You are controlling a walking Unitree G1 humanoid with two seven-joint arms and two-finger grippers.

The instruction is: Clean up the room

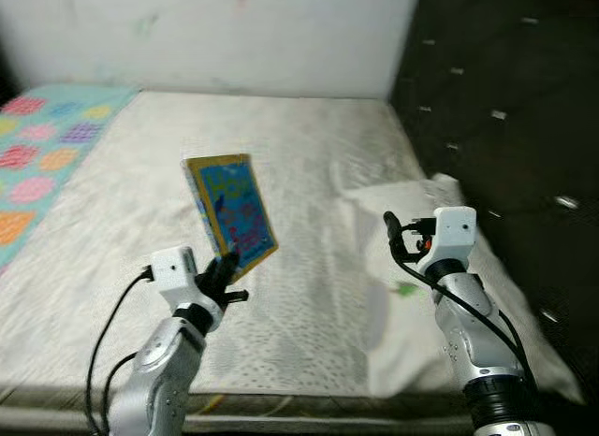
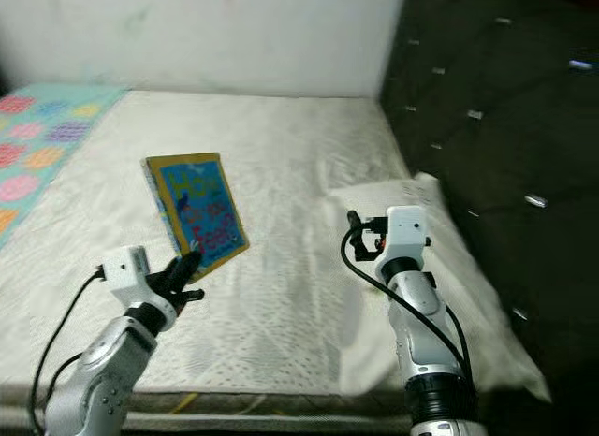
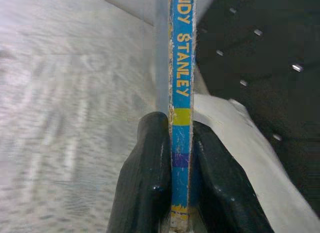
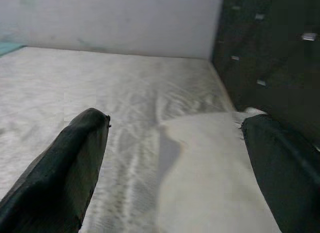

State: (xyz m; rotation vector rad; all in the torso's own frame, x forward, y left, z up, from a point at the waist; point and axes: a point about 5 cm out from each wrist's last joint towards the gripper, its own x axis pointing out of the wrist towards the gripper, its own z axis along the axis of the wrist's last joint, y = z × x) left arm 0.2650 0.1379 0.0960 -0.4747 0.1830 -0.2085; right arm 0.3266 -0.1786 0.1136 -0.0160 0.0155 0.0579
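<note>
Book is clamped at its lower edge in your left gripper, held tilted above the bed. Your right gripper hovers over the pillow, its 2 fingers spread wide.

On the blue spine of the book, yellow capitals read "NDY STANLEY" — the first word is cut off at the picture's edge, so its opening letters cannot be told. The book's front cover carries coloured lettering on blue — too blurred to read in either eye view.
</note>
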